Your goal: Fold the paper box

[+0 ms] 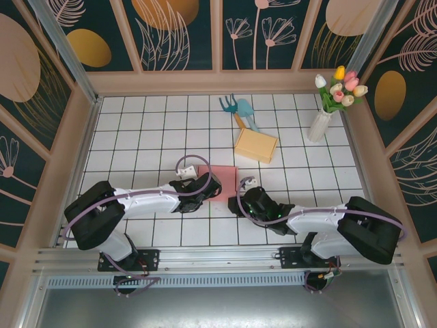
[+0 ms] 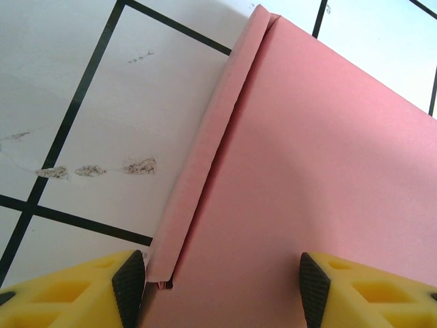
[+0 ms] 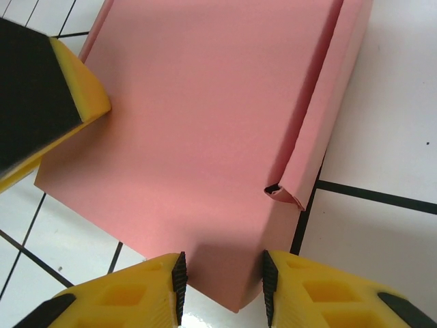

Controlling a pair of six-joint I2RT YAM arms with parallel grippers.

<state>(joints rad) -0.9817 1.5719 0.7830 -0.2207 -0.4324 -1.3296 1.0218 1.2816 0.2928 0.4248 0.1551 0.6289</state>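
Starting at the left tool (image 2: 222, 287): spread wide, clamping nothing, parked over the left side of the pink paper box (image 2: 314, 150), with one pad (image 2: 130, 287) just beside the end of the folded-over flap (image 2: 205, 157) on that edge. Same story with the right tool (image 3: 224, 287): narrower gap but released too, straddling the box's near corner without pinching it. As for the box: flat on the white tiled worktop (image 2: 82, 123), between the two tools.

Guessing mid-fold here, with both long flaps creased inward and no walls up yet. Next up, probably: hook under one flap's lip and stand it up while pinning the main panel with the other tool. Careful with thin card, easy to slide or buckle.

Worth comparing views. From the left wrist: a clean look at that flap's crease and open end. From the right wrist: the opposite flap (image 3: 321, 123) with its curled end, plus a left-tool finger (image 3: 48, 89) at the box's far edge, touching or hovering, can't tell. From above: a tan box (image 1: 256, 145), a teal fork thing (image 1: 235, 106) and a vase of tulips (image 1: 318, 126), all well beyond the pink box.
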